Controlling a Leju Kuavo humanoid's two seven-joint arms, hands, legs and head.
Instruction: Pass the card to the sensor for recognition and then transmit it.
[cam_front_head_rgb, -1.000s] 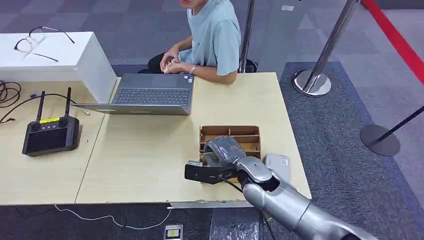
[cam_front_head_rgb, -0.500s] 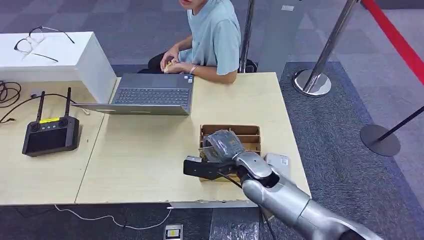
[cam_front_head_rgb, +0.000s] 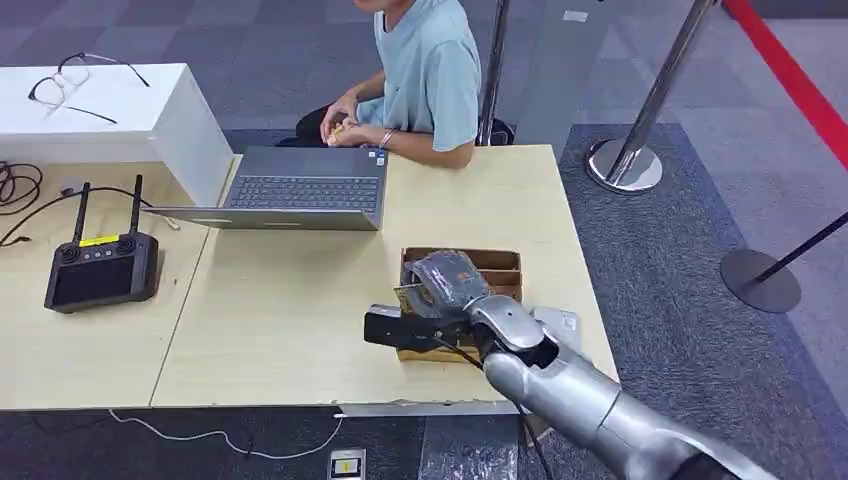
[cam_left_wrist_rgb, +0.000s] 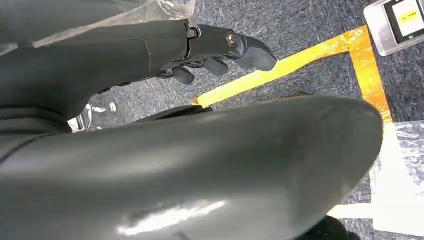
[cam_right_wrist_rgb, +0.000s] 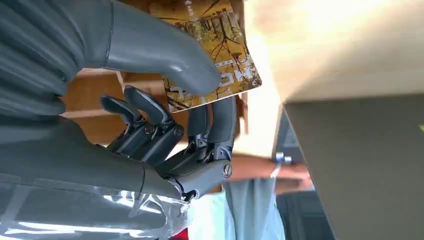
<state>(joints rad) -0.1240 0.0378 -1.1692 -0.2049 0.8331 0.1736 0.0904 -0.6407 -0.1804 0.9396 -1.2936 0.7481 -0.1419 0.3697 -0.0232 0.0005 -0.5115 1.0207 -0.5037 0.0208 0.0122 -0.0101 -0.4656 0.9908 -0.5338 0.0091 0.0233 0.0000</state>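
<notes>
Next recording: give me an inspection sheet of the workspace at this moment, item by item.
Surface: light wooden table, two tops butted together.
Job's things: card pinched by the right hand above the brown cardboard box; grey sensor beside the box.
Clutter: open laptop, black controller, glasses on a white box.
Hands: right holds the card; left hand hangs over the floor, holding nothing.
Cables: black cables at the table's far left; white cable on the floor.
Surroundings: seated person, stanchions, carpet.
</notes>
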